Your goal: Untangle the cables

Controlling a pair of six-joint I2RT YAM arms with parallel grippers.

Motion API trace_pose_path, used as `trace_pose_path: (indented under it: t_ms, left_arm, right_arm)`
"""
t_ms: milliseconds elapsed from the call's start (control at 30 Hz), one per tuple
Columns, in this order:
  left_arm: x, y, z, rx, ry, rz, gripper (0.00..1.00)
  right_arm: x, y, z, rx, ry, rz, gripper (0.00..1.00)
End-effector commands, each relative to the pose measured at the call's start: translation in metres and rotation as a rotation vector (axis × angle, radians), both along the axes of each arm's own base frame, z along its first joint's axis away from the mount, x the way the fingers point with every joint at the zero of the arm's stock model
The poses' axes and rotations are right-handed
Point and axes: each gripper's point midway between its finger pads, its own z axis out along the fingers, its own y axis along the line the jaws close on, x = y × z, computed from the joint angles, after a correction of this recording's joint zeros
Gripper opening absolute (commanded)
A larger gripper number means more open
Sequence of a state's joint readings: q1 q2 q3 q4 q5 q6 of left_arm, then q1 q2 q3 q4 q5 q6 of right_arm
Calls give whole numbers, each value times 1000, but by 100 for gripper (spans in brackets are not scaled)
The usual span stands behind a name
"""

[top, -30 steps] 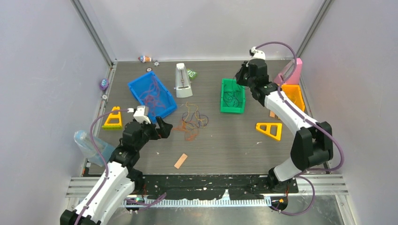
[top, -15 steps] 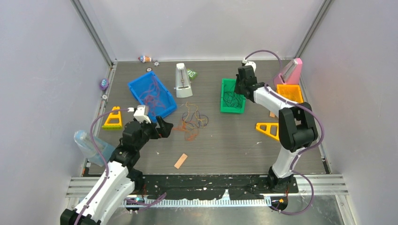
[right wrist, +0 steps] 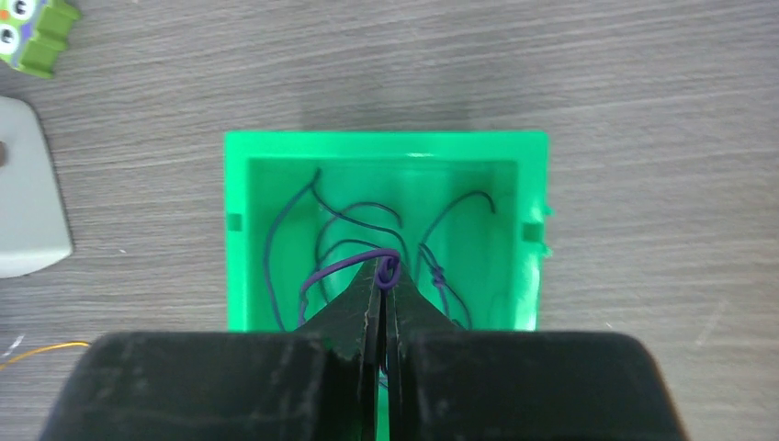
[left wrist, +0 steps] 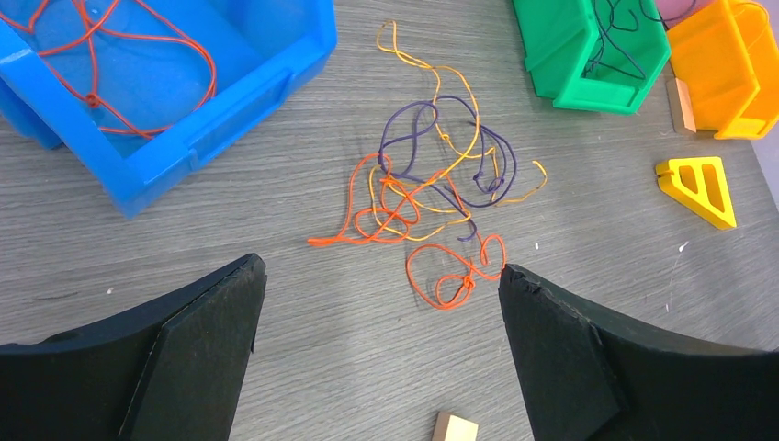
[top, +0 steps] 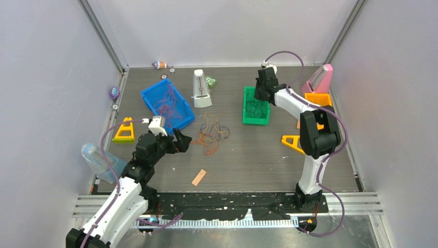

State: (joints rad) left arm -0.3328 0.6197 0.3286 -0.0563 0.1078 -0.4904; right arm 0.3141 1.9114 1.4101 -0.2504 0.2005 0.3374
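A tangle of orange, yellow and dark purple cables (top: 212, 132) lies mid-table; it shows in the left wrist view (left wrist: 432, 197) ahead of my fingers. My left gripper (top: 181, 140) is open and empty, just left of the tangle. Red cables (top: 168, 103) lie in the blue bin (top: 151, 94). My right gripper (top: 260, 92) is over the green bin (top: 255, 120), shut on a purple cable (right wrist: 388, 268) held above several purple cables (right wrist: 349, 225) in that bin (right wrist: 241, 230).
A tan wooden stick (top: 199, 177) lies near the front. A white metronome-like block (top: 200, 89), two yellow triangular wedges (top: 124, 130) (top: 292, 142), an orange bin (top: 319, 99), a pink object (top: 321, 78) and a clear bottle (top: 98, 159) ring the area.
My right arm has folded, lowering its gripper over the green bin. The left arm has barely moved.
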Motion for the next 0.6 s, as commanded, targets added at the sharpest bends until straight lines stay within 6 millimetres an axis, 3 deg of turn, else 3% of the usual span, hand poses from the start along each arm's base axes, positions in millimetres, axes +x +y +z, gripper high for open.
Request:
trace_pose_path:
  t_ms: [0,133,267,367,567]
  left_arm:
    - [4,-7,18,-32,-58,-23,98]
    - [4,-8,21,-30,-66,-29,98]
    - [3,1,20,9,-65,2,98]
    - [3,7,25,36,-87,16,98]
    - [2,3,26,22,-82,5,98]
  right_arm:
    - [23,24,7,97,-35,42,5]
    - [25,25,-13,96,10,24,7]
    - [22,21,-16,84,18,13,17]
    - [21,17,0,67,-8,8,29]
    - [17,3,51,18,-87,-5,40]
